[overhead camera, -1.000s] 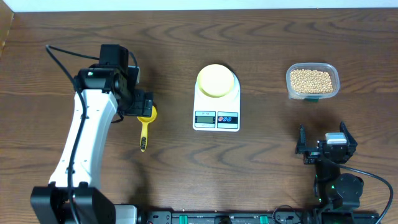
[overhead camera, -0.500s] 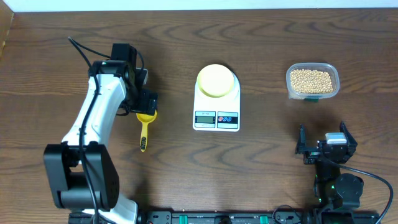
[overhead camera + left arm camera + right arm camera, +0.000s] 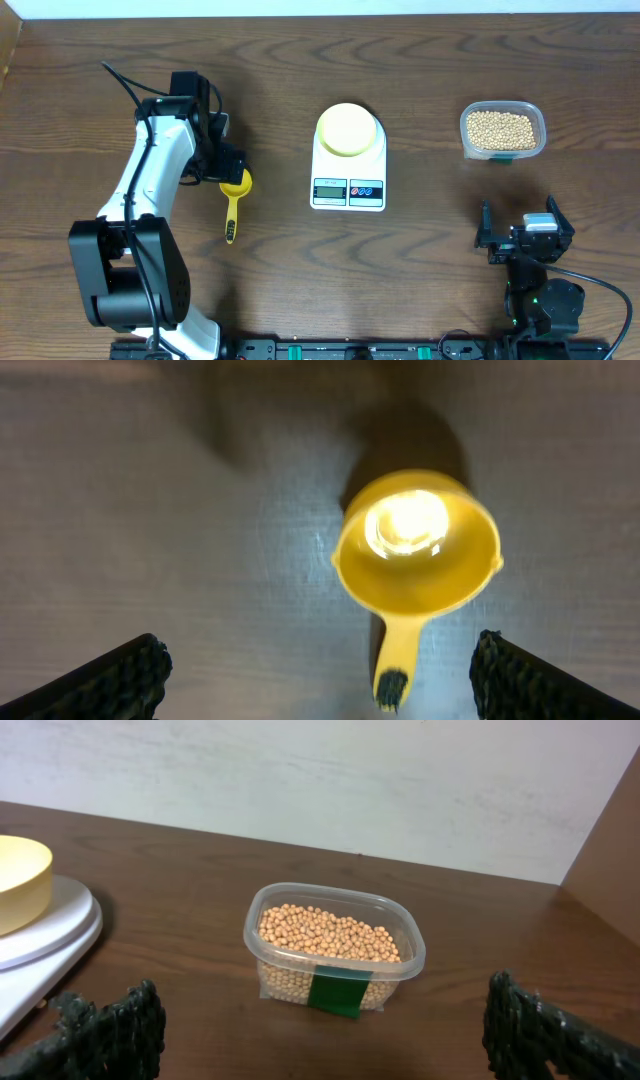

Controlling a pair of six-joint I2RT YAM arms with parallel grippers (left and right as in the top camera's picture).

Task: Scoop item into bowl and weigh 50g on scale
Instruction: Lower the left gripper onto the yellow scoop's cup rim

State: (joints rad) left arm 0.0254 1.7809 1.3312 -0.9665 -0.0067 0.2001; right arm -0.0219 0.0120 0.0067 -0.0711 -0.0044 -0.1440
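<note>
Tan beans (image 3: 500, 127) fill a clear tub, also seen in the right wrist view (image 3: 330, 933). The pale yellow-green bowl (image 3: 348, 129) stands empty on the white scale (image 3: 348, 185). Both show at the left edge of the right wrist view, bowl (image 3: 20, 880) and scale (image 3: 55, 930). A yellow scoop (image 3: 232, 210) lies left of the scale, cup away from me. My left gripper (image 3: 226, 163) hovers open above its cup (image 3: 415, 550). The handle runs down between the fingers (image 3: 120, 675), nearer the right one. My right gripper (image 3: 522, 238) rests open near the front edge, facing the tub.
Dark wood table (image 3: 420, 260) all round. A green label (image 3: 338, 995) marks the tub's front wall. A pale wall (image 3: 350, 780) rises behind the table's far edge.
My left arm's elbow has swung forward, away from the front edge, while its gripper came down over the scoop's cup with only a small sideways shift. The right arm has not moved.
</note>
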